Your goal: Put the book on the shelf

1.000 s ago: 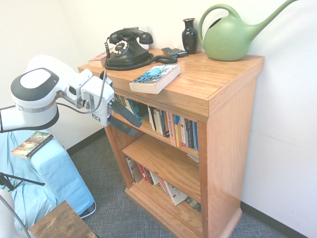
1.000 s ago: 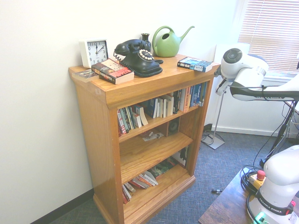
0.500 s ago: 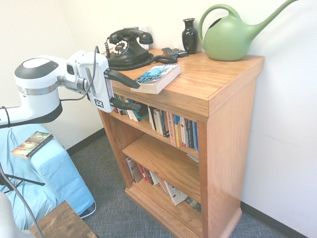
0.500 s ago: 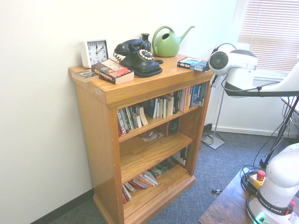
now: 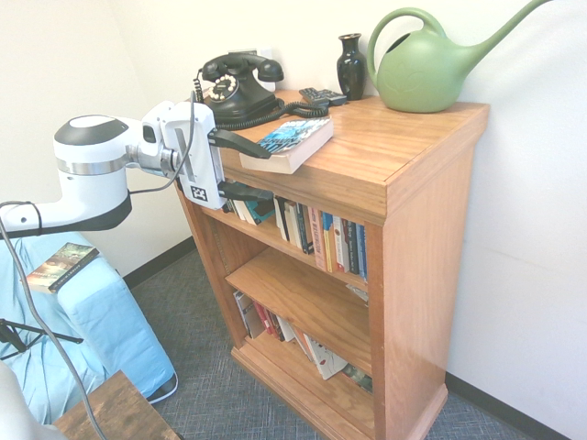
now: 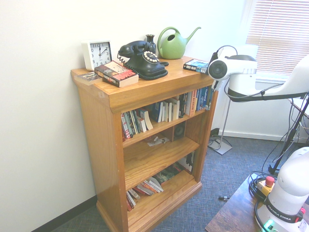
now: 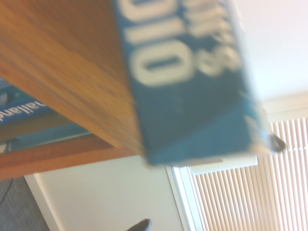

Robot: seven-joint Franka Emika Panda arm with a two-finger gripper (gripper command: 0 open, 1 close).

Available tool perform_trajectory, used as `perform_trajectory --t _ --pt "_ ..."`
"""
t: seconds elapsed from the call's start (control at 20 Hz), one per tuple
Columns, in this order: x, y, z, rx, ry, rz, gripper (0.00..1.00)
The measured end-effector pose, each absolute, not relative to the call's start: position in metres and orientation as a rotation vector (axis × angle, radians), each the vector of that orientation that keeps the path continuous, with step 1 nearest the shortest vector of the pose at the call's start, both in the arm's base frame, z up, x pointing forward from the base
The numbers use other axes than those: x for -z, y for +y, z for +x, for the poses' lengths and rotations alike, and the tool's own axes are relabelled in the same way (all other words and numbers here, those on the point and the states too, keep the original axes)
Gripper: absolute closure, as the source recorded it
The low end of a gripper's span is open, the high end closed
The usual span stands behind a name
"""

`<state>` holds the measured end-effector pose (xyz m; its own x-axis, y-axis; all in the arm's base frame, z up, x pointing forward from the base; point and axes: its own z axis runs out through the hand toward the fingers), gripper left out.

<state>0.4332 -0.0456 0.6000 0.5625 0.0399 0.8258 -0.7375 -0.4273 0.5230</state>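
the book (image 5: 292,142) lies flat on the bookcase top (image 5: 394,137), at its front corner, one corner jutting past the edge. the gripper (image 5: 257,171) is level with that edge, spread wide and holding nothing: one finger above the book's corner, the other below the top board. the shelf (image 5: 312,261) beneath carries a row of upright spines. in the wrist view the book's blue spine (image 7: 187,91) fills the upper middle of the frame, blurred. a phone (image 5: 234,87) and watering can (image 5: 426,64) stand behind.
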Motion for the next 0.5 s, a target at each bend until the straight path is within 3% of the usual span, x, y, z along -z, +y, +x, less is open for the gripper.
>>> perform_trajectory --t 0.5 --pt "-0.601 -0.029 0.482 -1.04 -0.522 1.781 0.0"
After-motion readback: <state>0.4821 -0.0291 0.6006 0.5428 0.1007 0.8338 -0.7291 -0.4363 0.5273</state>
